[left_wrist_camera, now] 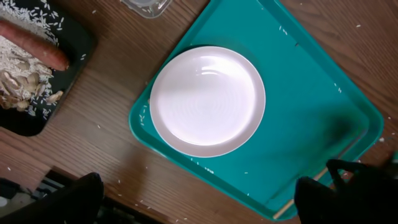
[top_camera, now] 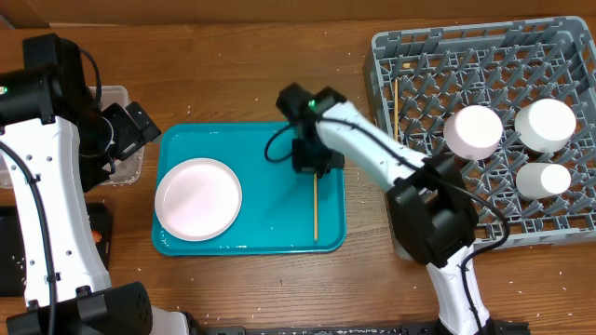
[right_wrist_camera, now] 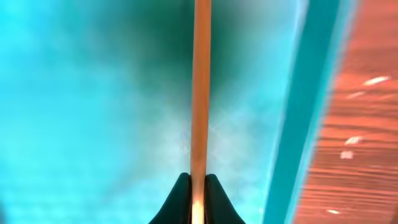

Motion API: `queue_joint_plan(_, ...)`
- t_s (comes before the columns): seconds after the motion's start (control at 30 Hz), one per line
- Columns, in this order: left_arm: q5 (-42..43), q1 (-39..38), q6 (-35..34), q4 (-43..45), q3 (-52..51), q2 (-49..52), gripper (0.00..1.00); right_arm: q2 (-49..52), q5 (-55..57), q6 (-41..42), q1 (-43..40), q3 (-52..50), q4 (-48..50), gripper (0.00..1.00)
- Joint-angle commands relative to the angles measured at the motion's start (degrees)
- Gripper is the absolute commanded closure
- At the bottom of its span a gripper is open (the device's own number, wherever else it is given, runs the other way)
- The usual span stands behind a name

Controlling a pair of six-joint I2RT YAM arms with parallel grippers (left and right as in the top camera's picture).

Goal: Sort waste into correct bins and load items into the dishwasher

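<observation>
My right gripper is shut on a thin wooden chopstick at the right side of the teal tray. The chopstick's far end is just above the tray. A second chopstick stands in the grey dish rack, which also holds two white dishes and a small cup. The large white plate lies on the tray's left. My left gripper is open and empty above the tray's left edge. The black tray holds a carrot and rice scraps.
The clear tub stands at the far left behind my left arm. Rice grains are scattered on the wooden table and the teal tray.
</observation>
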Motion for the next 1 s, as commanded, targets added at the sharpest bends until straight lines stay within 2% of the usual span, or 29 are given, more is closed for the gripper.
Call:
queue_joint_plan(0.0,-0.02,0.22,-0.57,0.13,-0.24,0.09,0.00,-7.63,7.50,-1.68,-5.51,10.58,-5.44,0.96)
queue_joint_plan(0.1,-0.02,0.20,-0.57,0.13,-0.24,0.09,0.00,-10.38,9.81,-6.56,-9.31,15.58,-7.85,0.96)
queue_joint_plan(0.17,-0.04,0.20,-0.57,0.13,-0.24,0.09,0.00,-13.60,9.73,-12.63,-14.53,17.97,-8.61,0.96)
queue_joint_plan(0.4,-0.02,0.20,-0.57,0.13,-0.24,0.09,0.00,-14.51,9.51,-24.41,-26.80,16.98,-7.23,0.95)
queue_joint_plan(0.8,-0.02,0.20,-0.55,0.13,-0.24,0.09,0.00,-6.12,5.07,-26.14,-27.98,15.72,-4.87,0.94)
queue_joint_plan(0.9,-0.02,0.22,-0.55,0.11,-0.24,0.09,0.00,-5.64,4.26,-26.14,-27.98,15.72,-4.92,0.90)
queue_joint_plan(0.97,-0.02,0.22,-0.57,0.13,-0.24,0.09,0.00,-5.64,4.00,-26.14,-27.98,15.72,-5.40,0.83)
